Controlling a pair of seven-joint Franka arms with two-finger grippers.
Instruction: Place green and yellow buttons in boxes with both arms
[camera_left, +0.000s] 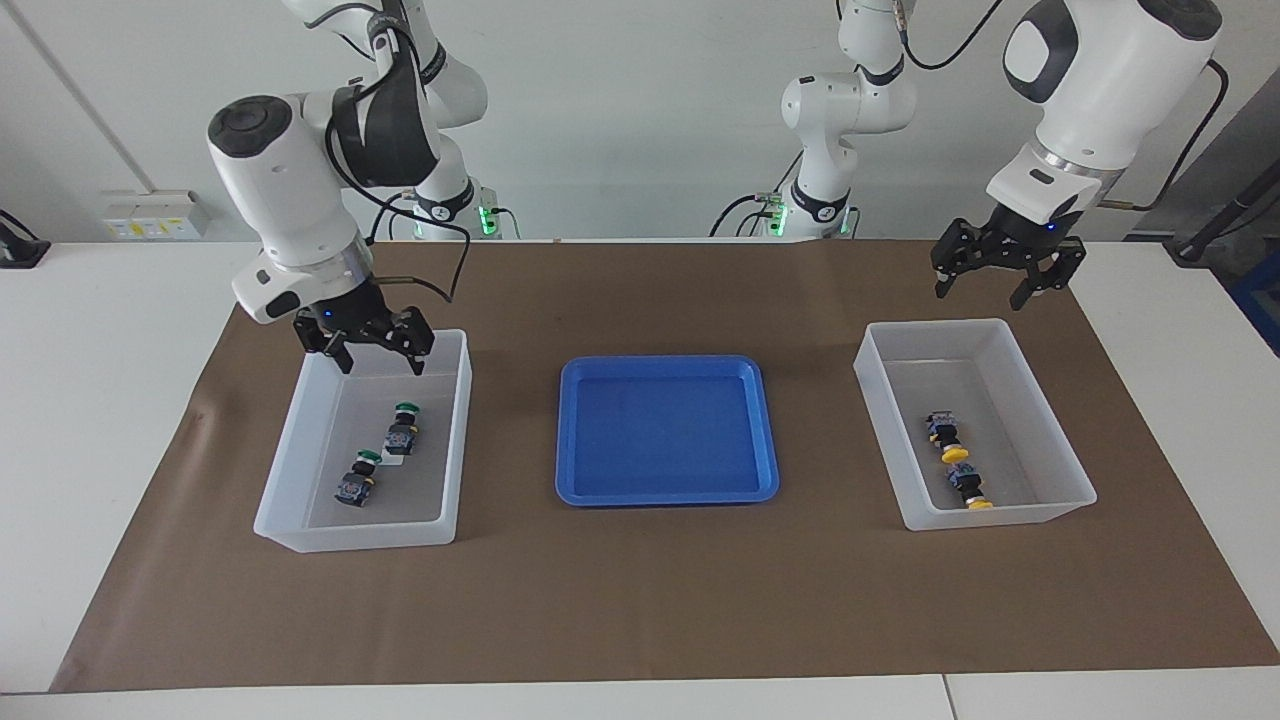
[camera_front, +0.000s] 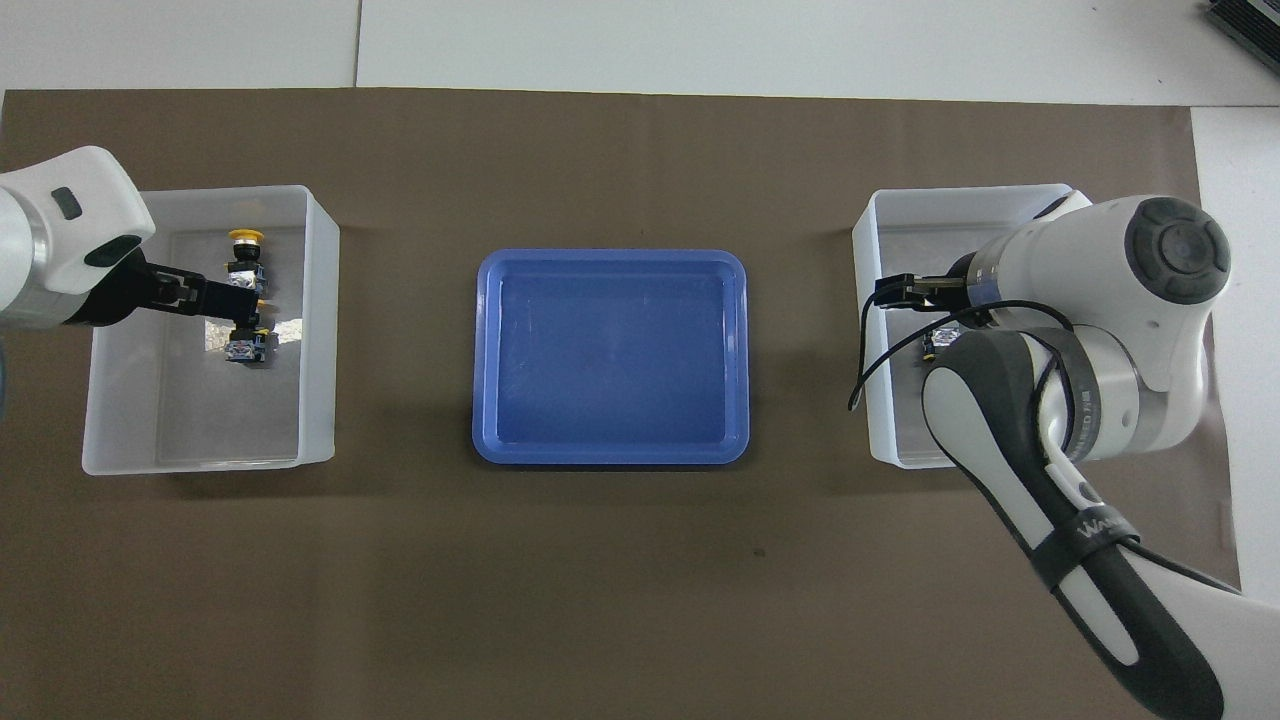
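— Green buttons (camera_left: 385, 452) lie in one box (camera_left: 300, 445), yellow buttons (camera_left: 955, 460) in the other box (camera_left: 1040, 420)?
— Yes. The right gripper (camera_left: 368, 352) and left gripper (camera_left: 1005, 280) hang raised above them, both wide and empty.

Right claw (camera_left: 368, 350) up over one box (camera_left: 300, 455); two buttons (camera_left: 402, 430) (camera_left: 354, 483) below it in that box. Left claw (camera_left: 1005, 278) up above other box (camera_left: 1050, 430), two buttons (camera_left: 943, 434) (camera_left: 969, 485) below it in that box. Tray (camera_left: 570, 480) between boxes.
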